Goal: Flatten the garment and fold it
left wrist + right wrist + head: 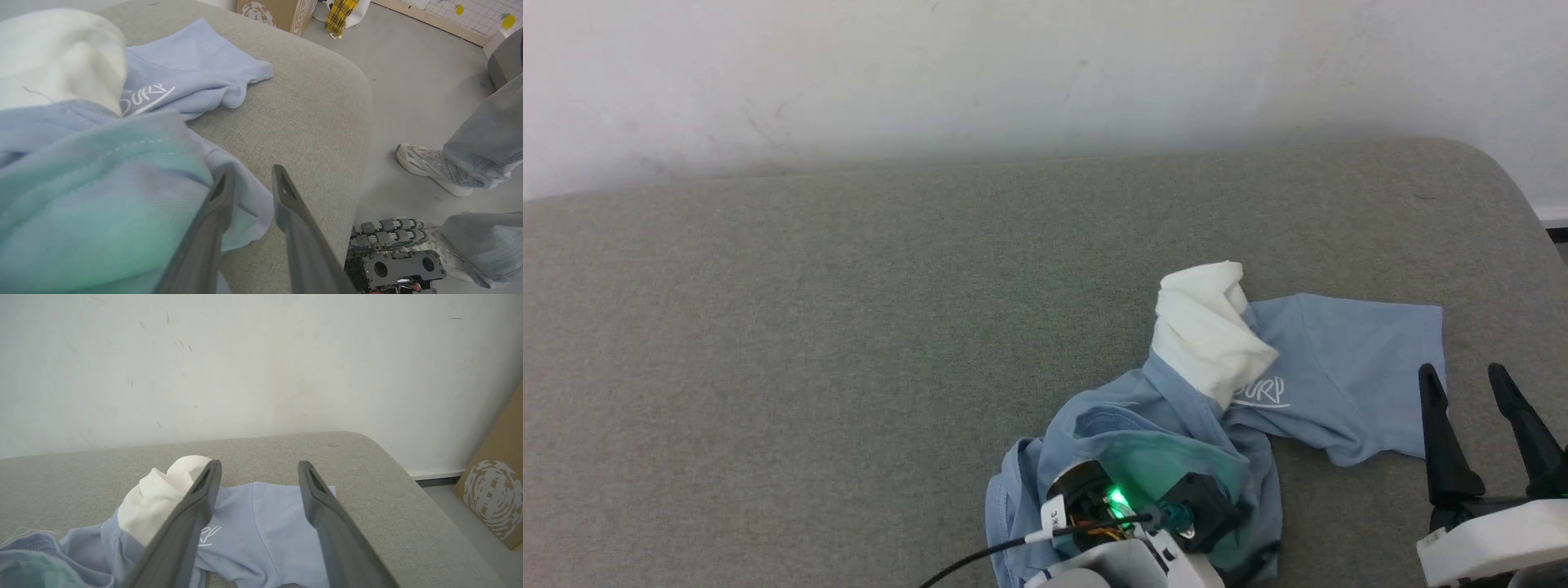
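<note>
Your left claw is down at the crumpled near end of the garment, its two fingers only a narrow gap apart. Blue cloth bunches against one finger and shows low in the gap, but you cannot tell whether any fold is actually nipped. In the head view that arm's wrist sits on the heap, and its green light tints the fabric around it.

Your right claw is spread wide and holds nothing. It hovers at the lower right, just beside the garment's flatter right-hand edge, with its fingers pointing towards the wall.

The garment lies on the grey fabric-covered tabletop, in the near right part, close to the rounded corner. It is not flat. The near end is a rumpled mound, the white collar is bunched up in the middle, and a smoother blue panel stretches away to the right. The white script logo shows just below the collar.

Off the tabletop's edge, your left wrist view shows a person's shoe and pale jeans on the floor, and a cardboard box further back
</note>
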Robot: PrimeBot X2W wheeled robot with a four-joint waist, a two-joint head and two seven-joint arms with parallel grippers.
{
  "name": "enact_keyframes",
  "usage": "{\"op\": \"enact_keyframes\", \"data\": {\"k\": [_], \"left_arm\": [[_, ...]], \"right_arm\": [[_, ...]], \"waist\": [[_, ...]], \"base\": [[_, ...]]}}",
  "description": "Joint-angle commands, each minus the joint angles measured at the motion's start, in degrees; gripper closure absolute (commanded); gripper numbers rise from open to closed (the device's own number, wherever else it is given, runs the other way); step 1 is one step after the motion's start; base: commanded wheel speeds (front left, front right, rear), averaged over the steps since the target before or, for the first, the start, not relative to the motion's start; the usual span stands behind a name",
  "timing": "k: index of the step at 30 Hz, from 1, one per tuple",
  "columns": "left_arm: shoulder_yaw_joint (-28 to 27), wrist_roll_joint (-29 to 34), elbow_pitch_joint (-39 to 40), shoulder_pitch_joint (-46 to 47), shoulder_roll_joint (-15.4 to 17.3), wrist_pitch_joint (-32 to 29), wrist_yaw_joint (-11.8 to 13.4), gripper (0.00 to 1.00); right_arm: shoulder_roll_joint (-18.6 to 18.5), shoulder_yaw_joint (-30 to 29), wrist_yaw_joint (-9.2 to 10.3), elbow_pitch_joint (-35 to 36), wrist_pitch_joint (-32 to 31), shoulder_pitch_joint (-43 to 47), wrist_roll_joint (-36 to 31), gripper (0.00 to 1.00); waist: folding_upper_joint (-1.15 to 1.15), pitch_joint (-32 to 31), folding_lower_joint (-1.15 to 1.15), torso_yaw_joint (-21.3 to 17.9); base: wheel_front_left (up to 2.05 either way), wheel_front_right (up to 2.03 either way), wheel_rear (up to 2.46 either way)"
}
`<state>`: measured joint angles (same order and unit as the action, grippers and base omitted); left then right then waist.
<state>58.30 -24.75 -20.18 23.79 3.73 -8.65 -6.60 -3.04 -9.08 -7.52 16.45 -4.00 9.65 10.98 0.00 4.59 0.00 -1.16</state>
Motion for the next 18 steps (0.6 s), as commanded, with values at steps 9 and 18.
{"op": "enact_keyframes", "data": {"k": [9,18], "left_arm": [[-1.8,0.6,10.7,-1.0,5.1,2.3,2.0,0.00],[-7.3,-2.8,15.4,5.0,14.4,-9.4,2.2,0.00]], "right_arm": [[0.2,-1.0,0.03,0.0,0.2,0.4,0.6,0.00],[0.2,-0.5,0.03,-0.4,0.2,0.2,0.7,0.00]], "waist": [[0.00,-0.4,0.00,1.0],[0.00,-0.4,0.00,2.0]], "base": [[0.00,0.00,0.00],[0.00,0.00,0.00]]}}
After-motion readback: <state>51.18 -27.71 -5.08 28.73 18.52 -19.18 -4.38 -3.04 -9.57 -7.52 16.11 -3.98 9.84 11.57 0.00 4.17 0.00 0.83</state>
